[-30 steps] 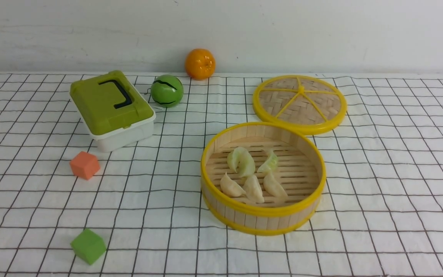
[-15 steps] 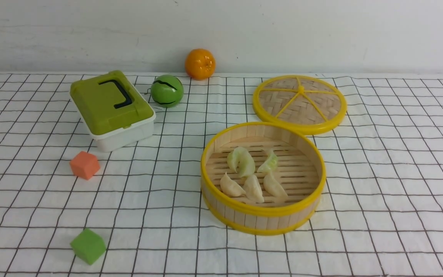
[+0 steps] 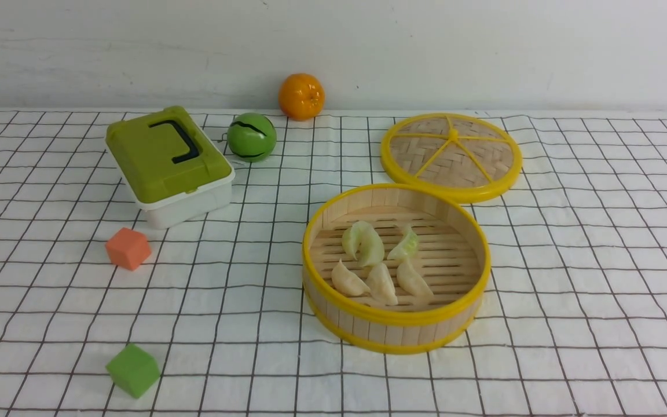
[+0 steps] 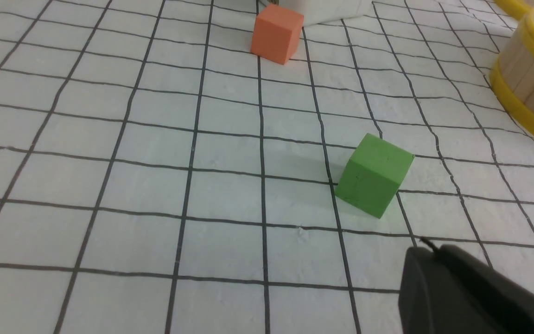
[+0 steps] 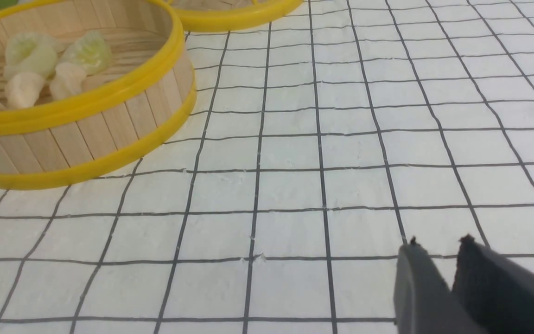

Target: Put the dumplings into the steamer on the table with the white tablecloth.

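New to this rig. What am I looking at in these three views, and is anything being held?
A two-armed robot works at a table under a white tablecloth. The wide picture is from a camera between its arms; the other two sit on its wrists.

The wide view shows the steamer with the dumplings inside, its lid behind, a green box, a green ball, an orange, an orange cube and a green cube.

The left claw looks shut, near the green cube. The right claw shows a narrow gap over bare cloth. Neither holds anything.
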Controlling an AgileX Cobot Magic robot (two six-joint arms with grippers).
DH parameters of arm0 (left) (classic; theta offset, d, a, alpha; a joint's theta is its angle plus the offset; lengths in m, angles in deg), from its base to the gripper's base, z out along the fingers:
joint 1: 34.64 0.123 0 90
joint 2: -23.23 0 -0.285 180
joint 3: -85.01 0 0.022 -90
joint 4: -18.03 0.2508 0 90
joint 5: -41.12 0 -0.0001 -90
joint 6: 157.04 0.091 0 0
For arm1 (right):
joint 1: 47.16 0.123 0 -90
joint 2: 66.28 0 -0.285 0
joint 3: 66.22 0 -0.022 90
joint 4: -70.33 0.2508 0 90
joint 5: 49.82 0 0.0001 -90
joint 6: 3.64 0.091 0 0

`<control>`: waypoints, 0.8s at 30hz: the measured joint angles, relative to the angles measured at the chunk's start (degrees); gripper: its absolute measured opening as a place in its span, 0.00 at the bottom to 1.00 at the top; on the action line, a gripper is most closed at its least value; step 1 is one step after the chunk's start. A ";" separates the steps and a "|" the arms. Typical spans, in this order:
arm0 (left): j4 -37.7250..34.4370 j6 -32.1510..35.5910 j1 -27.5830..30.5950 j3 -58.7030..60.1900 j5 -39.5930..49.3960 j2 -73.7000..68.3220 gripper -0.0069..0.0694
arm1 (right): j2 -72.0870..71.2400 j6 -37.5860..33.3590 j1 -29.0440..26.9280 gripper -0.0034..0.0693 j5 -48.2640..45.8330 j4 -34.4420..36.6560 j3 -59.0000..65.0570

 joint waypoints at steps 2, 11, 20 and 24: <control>0.00 0.00 0.00 0.00 0.00 0.00 0.07 | 0.00 0.00 0.00 0.23 0.00 0.00 0.00; 0.00 0.00 0.00 0.00 0.00 0.00 0.07 | 0.00 0.00 0.00 0.24 0.00 -0.05 0.00; 0.00 0.00 0.00 0.00 0.00 0.00 0.07 | 0.00 0.00 0.00 0.25 0.00 -0.05 0.00; 0.00 0.00 0.00 0.00 0.00 0.00 0.07 | 0.00 0.00 0.00 0.26 0.00 -0.05 0.00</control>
